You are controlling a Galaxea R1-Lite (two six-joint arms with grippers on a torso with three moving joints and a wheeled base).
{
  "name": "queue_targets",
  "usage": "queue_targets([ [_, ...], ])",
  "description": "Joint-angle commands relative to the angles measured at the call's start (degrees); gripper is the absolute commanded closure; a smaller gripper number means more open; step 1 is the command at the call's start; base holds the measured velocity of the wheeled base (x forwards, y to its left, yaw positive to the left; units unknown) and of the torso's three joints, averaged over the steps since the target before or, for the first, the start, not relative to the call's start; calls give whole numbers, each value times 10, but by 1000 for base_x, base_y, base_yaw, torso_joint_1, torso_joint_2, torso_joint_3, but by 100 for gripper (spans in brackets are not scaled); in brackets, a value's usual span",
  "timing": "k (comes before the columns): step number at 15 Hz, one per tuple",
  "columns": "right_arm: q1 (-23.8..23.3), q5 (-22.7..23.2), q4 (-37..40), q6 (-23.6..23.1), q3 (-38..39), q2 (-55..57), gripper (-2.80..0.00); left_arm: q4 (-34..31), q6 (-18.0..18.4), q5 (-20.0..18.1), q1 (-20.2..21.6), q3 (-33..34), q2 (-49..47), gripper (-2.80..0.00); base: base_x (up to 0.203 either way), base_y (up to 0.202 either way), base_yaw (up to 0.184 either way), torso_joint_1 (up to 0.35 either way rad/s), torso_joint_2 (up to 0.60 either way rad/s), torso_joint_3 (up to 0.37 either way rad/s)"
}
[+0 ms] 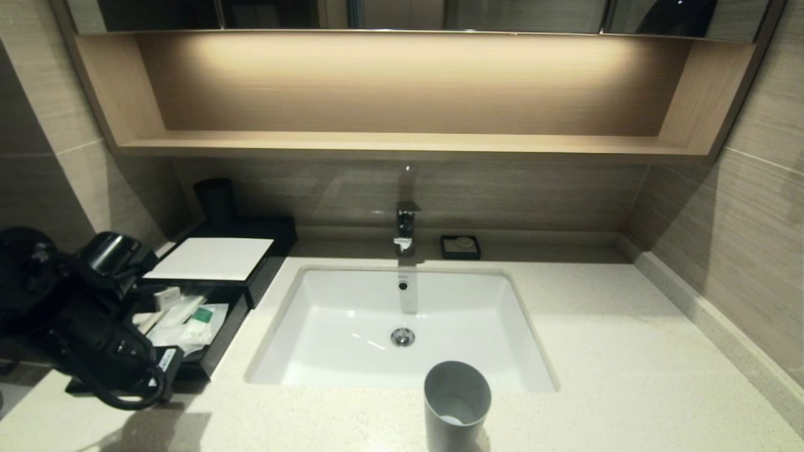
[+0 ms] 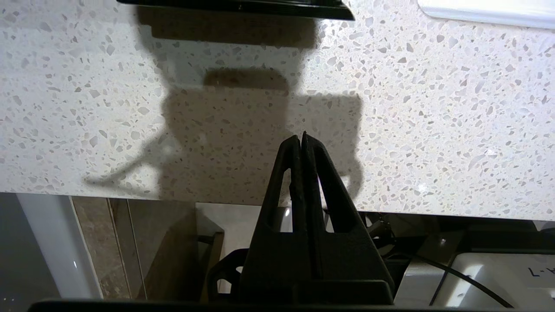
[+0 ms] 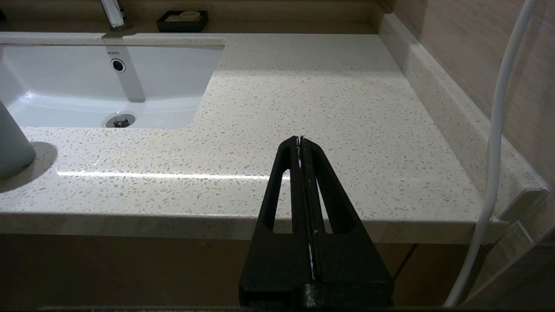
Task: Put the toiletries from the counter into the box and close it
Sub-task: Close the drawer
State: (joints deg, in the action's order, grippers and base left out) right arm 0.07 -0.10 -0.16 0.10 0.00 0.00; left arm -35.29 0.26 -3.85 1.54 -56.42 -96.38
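Drawer [image 1: 217,351] of box [image 1: 210,258] open, sachets [image 1: 200,323] inside; light, slides when pushed at its front; left gripper [image 2: 301,138] clenched, empty.

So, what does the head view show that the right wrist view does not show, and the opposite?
Only the head view shows the box with its drawer pulled out, the toiletries lying in it, and the left arm beside it.

Only the right wrist view shows the right gripper, shut, out past the counter's front edge.

Both show the counter, the basin, the faucet, the soap dish and the grey cup.
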Motion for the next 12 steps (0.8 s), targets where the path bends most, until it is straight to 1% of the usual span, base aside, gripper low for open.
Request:
queue_targets([
  [1,0,0,0,0,0,0,0,5,0,0,2,1,-6,0,0,0,0,0,0,0],
  [10,0,0,0,0,1,0,0,47,3,8,16,4,-29,0,0,0,0,0,0,0],
  [12,0,0,0,0,1,0,0,48,1,17,17,5,-38,0,0,0,0,0,0,0],
])
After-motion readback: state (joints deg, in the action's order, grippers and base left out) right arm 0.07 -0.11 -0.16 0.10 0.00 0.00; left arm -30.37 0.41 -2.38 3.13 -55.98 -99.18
